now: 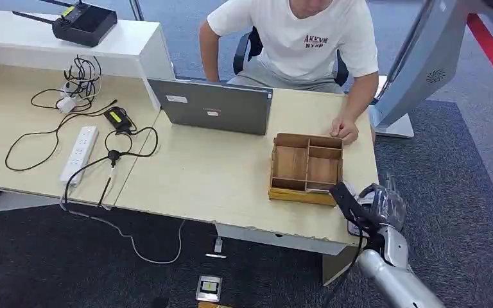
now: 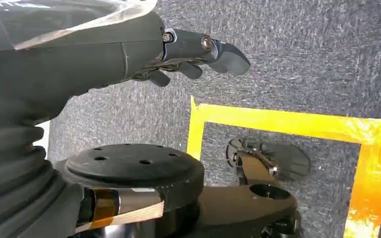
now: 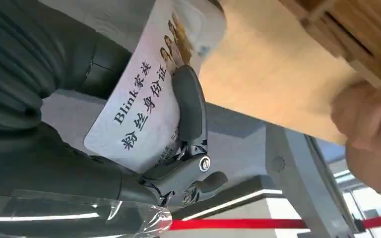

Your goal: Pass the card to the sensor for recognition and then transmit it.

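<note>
at the table's (image 1: 231, 179) near right corner, the right hand (image 1: 375, 208) is raised just beside the wooden tray (image 1: 307, 168), its fingers (image 3: 191, 106) pressed across a white card (image 3: 149, 106) printed with dark characters and small pictures; the card is pinched flat against the hand. the tray sits on the table edge, most of its compartments showing bare wood. a person (image 1: 298, 38) in a white shirt sits across the table, one hand (image 1: 345, 128) resting beside the tray's far side. a grey laptop (image 1: 212, 106) stands left of the tray. the left hand (image 2: 198, 52) hangs over the grey carpet (image 2: 302, 59) near yellow tape (image 2: 278, 121), fingers extended, holding nothing.
</note>
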Tool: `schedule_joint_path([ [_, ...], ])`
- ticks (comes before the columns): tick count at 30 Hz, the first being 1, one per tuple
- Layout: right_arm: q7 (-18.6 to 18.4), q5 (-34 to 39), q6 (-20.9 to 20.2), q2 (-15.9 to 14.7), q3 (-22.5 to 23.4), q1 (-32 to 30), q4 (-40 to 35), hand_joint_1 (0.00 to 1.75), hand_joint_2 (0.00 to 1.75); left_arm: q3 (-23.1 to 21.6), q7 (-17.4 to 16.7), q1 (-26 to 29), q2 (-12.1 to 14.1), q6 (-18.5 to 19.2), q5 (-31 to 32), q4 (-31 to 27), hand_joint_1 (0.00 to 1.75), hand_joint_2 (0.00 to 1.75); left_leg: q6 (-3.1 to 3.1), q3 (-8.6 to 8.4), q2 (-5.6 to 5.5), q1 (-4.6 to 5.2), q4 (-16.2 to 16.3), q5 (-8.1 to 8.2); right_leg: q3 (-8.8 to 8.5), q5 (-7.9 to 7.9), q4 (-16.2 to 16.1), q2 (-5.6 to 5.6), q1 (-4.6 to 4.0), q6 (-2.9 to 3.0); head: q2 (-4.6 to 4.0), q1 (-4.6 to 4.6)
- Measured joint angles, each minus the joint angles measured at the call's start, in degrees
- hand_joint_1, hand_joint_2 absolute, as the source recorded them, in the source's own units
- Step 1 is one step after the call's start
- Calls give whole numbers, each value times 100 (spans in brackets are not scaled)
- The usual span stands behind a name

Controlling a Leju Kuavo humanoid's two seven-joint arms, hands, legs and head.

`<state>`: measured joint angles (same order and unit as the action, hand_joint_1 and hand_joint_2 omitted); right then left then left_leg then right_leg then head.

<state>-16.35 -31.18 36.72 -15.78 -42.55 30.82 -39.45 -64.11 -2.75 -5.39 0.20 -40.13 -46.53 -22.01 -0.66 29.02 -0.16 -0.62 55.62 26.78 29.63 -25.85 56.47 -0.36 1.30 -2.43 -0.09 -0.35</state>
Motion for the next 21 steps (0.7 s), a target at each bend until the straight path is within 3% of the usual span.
schedule_joint_path([
  [11, -405, -1260, -190, -127, -48, 914, -1288, 175, 175, -2, 57, 3, 0, 0, 96, 0, 0, 175, -1, 4, 0, 0, 1, -1, 8, 0, 1, 0, 0, 0, 0, 0],
  [15, -385, -1487, -528, -118, -48, 1145, -1646, 175, 175, -39, -33, 2, 2, 0, 96, -9, 0, 175, -1, 9, 0, 0, 0, 0, 8, 0, 1, 0, 0, 0, 0, 2],
  [21, -265, -1895, -1479, 122, -157, 1545, -1657, 175, 175, -153, 111, -15, 11, 0, 79, -59, 0, 175, -2, 12, 0, -1, 0, -2, 13, 0, 3, 0, 0, 0, 0, 0],
])
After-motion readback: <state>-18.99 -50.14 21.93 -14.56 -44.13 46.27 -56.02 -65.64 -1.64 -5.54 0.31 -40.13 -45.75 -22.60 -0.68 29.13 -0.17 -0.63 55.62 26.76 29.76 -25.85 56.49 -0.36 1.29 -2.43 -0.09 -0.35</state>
